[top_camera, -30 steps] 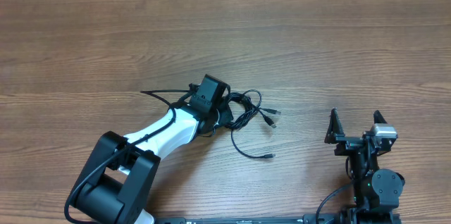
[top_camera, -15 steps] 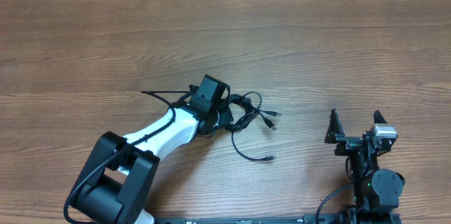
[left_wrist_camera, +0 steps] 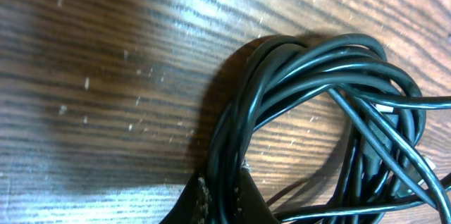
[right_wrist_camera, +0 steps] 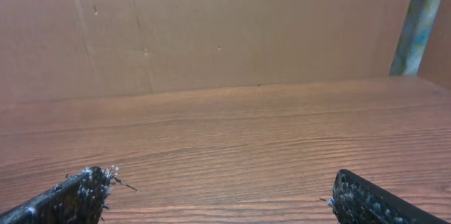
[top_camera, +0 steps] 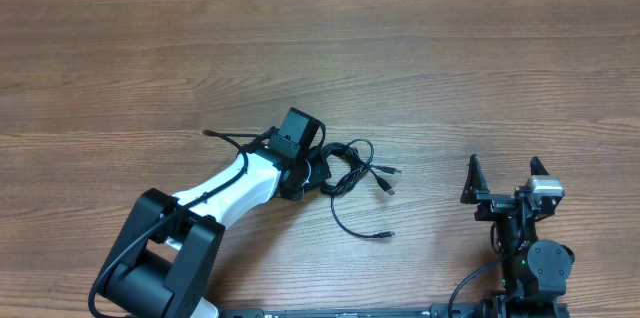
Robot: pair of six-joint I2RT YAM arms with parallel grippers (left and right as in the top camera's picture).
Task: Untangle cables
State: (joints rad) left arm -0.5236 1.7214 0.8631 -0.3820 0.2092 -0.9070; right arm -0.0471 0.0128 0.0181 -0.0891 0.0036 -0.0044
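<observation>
Pinches several strands of the tangled black cables (top_camera: 352, 163) at their left side with the left tool (left_wrist_camera: 224, 197), pressed together, on the counter (top_camera: 450, 58). Holds the right tool (top_camera: 506, 178) spread wide, empty, well right of the cables.

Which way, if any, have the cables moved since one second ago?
Yes. The cables shifted slightly toward the robot's side of the table. Their loose lower end now sits lower relative to the unmoved right claw.
</observation>
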